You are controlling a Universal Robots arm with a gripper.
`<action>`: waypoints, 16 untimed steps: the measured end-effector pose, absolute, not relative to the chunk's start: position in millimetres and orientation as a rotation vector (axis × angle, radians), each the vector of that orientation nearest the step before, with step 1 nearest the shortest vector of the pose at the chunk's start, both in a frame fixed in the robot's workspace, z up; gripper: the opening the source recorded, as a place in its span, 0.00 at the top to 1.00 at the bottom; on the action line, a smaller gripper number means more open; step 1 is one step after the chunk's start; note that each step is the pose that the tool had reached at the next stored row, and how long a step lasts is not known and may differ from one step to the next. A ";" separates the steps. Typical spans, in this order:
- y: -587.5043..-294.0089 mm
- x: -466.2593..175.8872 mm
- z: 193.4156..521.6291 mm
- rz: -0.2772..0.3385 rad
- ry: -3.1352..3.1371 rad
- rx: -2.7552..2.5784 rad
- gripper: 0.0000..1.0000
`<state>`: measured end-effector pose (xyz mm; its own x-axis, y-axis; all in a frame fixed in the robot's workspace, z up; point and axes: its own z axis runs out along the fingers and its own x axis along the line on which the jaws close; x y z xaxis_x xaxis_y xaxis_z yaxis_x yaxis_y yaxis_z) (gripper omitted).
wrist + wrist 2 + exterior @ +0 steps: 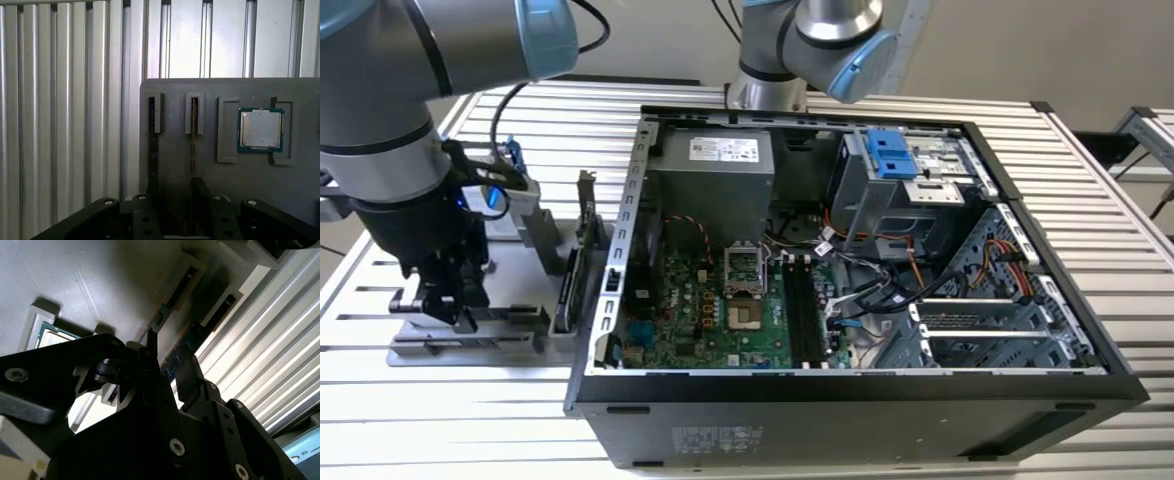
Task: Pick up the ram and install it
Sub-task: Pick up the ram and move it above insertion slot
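The ram (151,147) is a thin dark blue stick standing on edge in a slotted holder on the grey fixture plate (230,190). In the second wrist view the ram (182,352) runs in toward the gap between my fingers. My gripper (175,190) hangs low over the plate, open, with one finger (147,212) by the ram and the other (202,200) beside a second stick (192,145). In the exterior view the gripper (438,300) is on the view's left of the open computer case (854,400). The black memory slots (801,310) lie on the green motherboard.
A processor chip (261,129) rests in a pocket on the same plate. A dark card stands in a holder on the fixture, beside the case wall. The slatted metal table (60,100) extends around the plate. Cables and a drive cage (894,170) crowd the case.
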<state>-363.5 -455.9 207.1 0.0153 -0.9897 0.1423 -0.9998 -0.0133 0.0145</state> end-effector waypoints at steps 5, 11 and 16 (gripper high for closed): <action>-455.9 -363.7 204.3 0.139 -2.125 2.156 0.00; -455.9 -366.9 203.9 0.139 -2.125 2.156 0.00; -455.9 -372.6 203.9 0.139 -2.125 2.157 0.00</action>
